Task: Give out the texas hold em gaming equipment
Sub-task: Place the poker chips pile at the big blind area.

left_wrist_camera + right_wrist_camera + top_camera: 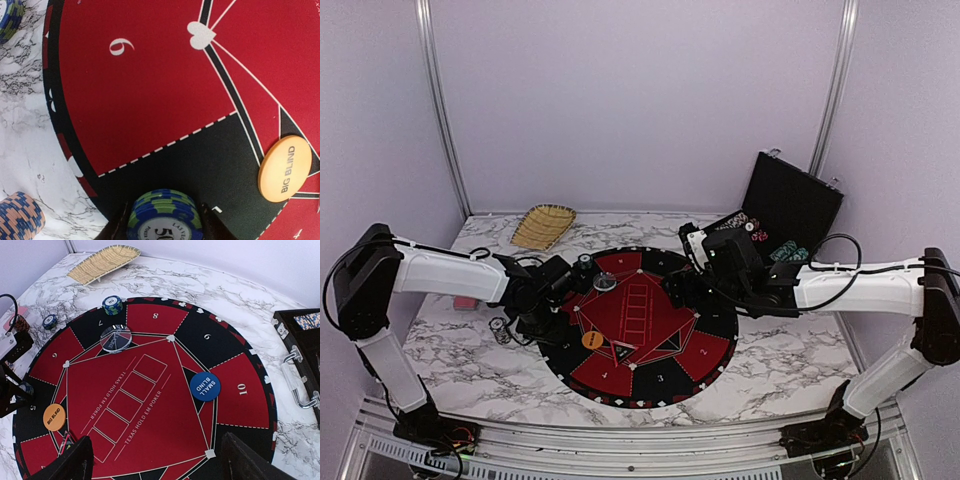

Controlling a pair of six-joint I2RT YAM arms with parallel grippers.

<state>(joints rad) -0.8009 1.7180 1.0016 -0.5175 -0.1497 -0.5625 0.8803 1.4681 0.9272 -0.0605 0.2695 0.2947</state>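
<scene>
Blue-and-green poker chip stack (164, 214) sits clamped in the left gripper (165, 225) at the black wedge (210, 160) of the mat (150, 100) — a seat's share being placed, I judge; next, release and lift straight. Meanwhile the right gripper (157, 462) hangs wide, empty.

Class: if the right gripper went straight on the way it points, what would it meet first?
Probably the round mat's red centre, though depth is unclear; the blue Small Blind disc sits right of that line.

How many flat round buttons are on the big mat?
3: the orange disc near the left edge of the mat, the blue disc right of centre, the clear disc by the 7. Others may be hidden.
</scene>
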